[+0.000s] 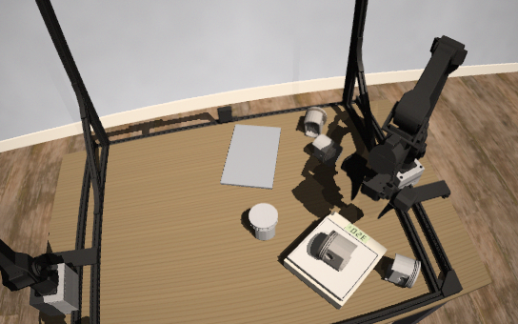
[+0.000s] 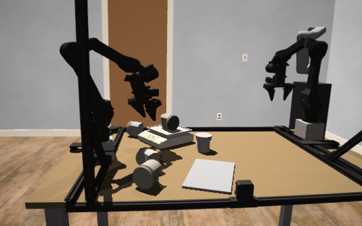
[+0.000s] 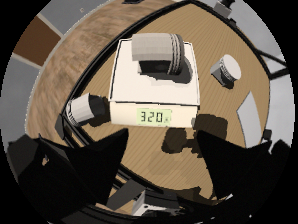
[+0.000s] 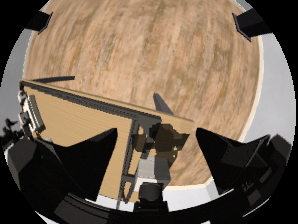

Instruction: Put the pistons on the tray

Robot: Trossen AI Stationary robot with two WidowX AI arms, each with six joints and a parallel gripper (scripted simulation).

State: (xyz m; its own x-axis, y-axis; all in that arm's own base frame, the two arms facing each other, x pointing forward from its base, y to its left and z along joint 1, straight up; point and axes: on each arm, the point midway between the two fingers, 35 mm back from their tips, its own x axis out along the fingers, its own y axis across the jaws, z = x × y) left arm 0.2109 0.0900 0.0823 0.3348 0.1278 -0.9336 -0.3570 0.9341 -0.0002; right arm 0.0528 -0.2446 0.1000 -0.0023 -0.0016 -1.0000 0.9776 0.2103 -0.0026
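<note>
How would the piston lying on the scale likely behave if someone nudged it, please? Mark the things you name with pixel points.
The piston [image 1: 342, 252] [image 2: 170, 122] [image 3: 152, 48] would probably roll, since it lies on its rounded side. It may feel heavy for its size, given its solid metallic look. The scale's flat platform [image 1: 344, 287] [image 2: 156, 129] [image 3: 125, 90] has no visible raised rim, so it could drop off.
</note>
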